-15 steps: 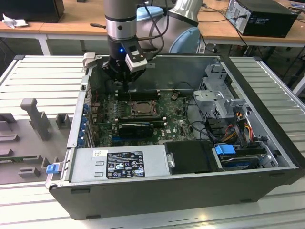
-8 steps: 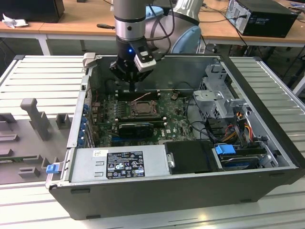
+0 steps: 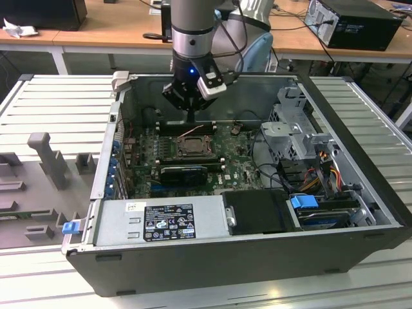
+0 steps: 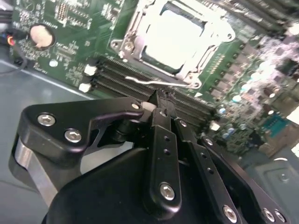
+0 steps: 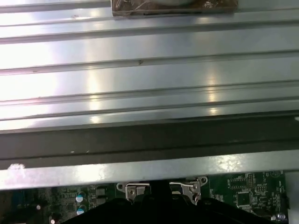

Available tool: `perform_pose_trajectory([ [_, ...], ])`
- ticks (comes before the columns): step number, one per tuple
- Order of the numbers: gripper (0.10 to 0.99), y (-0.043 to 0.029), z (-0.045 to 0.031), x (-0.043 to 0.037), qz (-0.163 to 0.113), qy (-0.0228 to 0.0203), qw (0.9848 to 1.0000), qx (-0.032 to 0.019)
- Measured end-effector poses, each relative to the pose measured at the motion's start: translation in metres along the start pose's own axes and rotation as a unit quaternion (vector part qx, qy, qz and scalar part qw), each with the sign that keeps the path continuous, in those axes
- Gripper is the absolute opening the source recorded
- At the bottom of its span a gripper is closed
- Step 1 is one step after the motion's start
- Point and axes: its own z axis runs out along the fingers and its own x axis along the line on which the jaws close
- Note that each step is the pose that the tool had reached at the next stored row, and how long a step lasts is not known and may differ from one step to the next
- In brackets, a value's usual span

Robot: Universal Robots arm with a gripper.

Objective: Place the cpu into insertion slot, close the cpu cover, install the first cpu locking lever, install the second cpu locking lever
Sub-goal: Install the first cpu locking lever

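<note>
In the exterior view my gripper (image 3: 191, 117) hangs inside the open computer case, just behind the insertion slot (image 3: 192, 147). The second wrist view shows the cpu (image 4: 173, 35) lying pale and flat in the insertion slot (image 4: 122, 45). The cpu cover (image 4: 212, 46), a metal frame, lies down around the chip. A thin silver locking lever (image 4: 161, 84) runs along the socket's edge closest to my fingertips. My gripper (image 4: 161, 103) is shut with nothing between its fingers, its tip a short way from that lever. Part of the socket's metal (image 5: 161, 189) also appears in the first wrist view.
Long black memory slots (image 4: 117, 74) lie between my fingers and the socket. A black card (image 3: 183, 172) sits in front of the socket, the power supply (image 3: 161, 222) nearer still. Drive cages and cables (image 3: 302, 148) fill the exterior view's right. The case walls (image 3: 257, 90) enclose the board.
</note>
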Motion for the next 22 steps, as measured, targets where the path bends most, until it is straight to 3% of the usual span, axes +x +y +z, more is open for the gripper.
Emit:
perform_pose_trajectory([
  [5,0.106,-0.0001,0.0155,-0.0023,-0.008,-0.0001,1.0,-0.0001],
  [12,0.106,0.0017,0.0207,-0.0135,-0.026,0.0006,0.9997,-0.0008],
  [15,0.106,0.0009,0.0221,-0.0137,-0.027,-0.0041,0.9996,0.0],
  [22,0.106,0.0015,0.028,-0.0142,-0.036,-0.0061,0.9993,-0.0003],
])
